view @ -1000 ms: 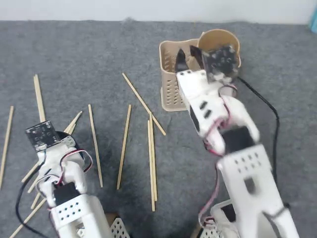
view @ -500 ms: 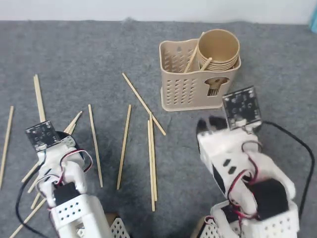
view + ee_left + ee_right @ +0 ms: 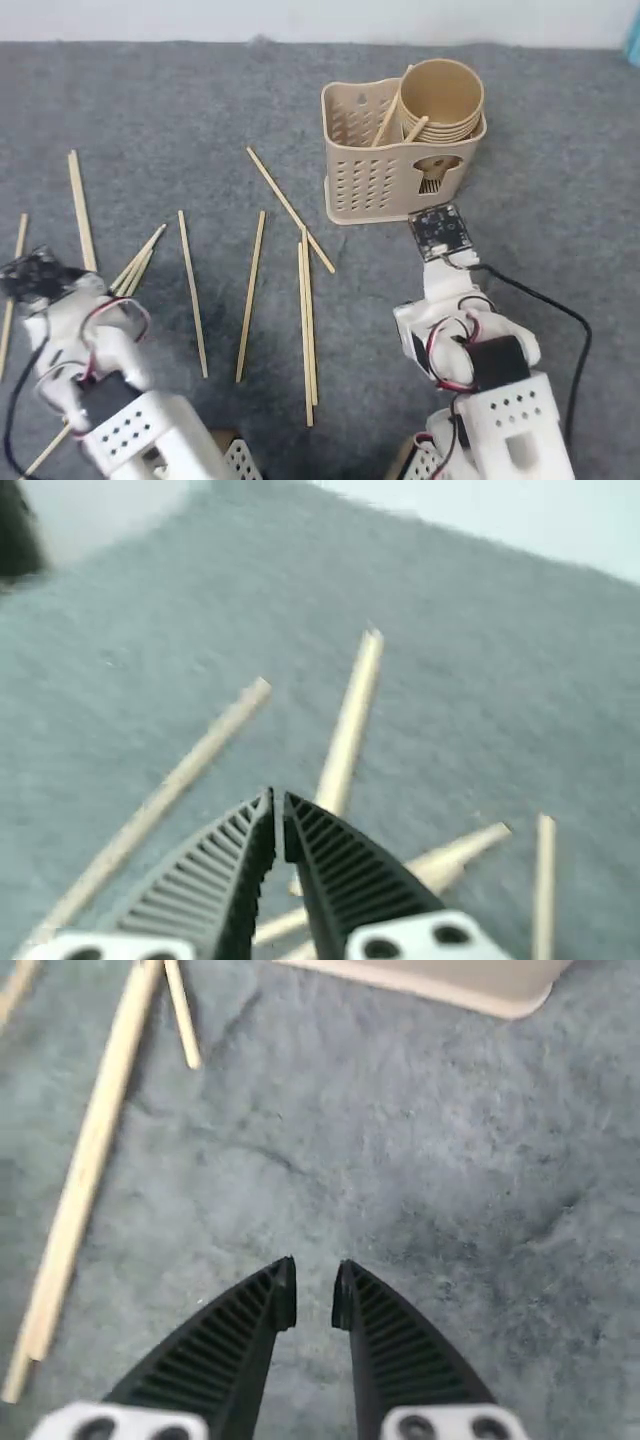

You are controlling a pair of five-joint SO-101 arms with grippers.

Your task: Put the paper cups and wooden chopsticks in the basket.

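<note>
One basket (image 3: 370, 190), one cup stack (image 3: 441, 95), roughly twelve chopsticks (image 3: 250, 295).

No legible text, label, number or sign anywhere.

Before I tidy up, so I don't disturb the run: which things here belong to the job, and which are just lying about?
Job: basket, cups stacked in it, two chopsticks in it, loose chopsticks on the mat.
Lying about: mat.
</note>
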